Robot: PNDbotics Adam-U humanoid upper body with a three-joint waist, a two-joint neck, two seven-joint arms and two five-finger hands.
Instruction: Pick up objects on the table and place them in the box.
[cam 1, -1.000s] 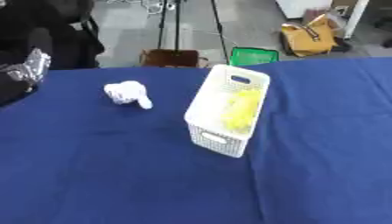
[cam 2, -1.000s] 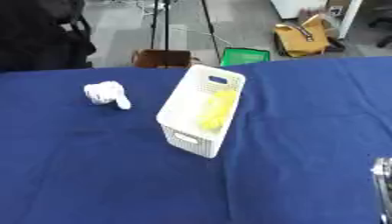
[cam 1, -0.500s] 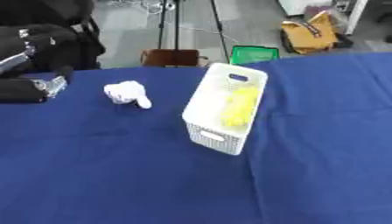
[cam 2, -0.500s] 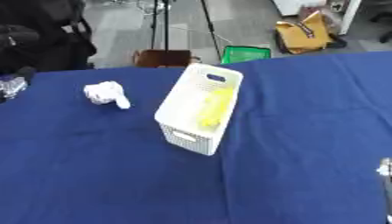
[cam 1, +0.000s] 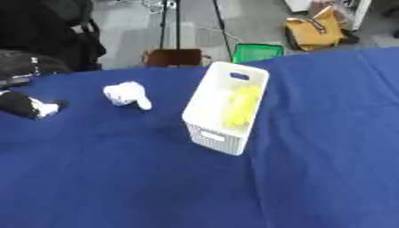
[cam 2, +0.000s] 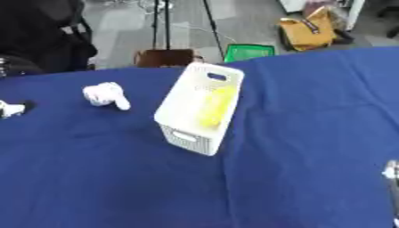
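So the white slatted plastic box (cam 1: 224, 113) sits around the middle of the blue cloth-covered worktop (cam 1: 117, 178), and there's already a yellow object (cam 1: 242, 106) lying inside it, so I'd say one item is done. What's left is the small white soft toy-looking thing (cam 1: 126, 94) in the upper left part of the frame, well apart from the box.

The black left hand (cam 1: 22, 105) comes in at the left edge, near the toy but not touching it; can't tell how its fingers stand. Only a pale sliver of the right hand (cam 2: 390, 171) shows at the lower right edge, so can't tell there either. Roughly halfway, I'd guess.
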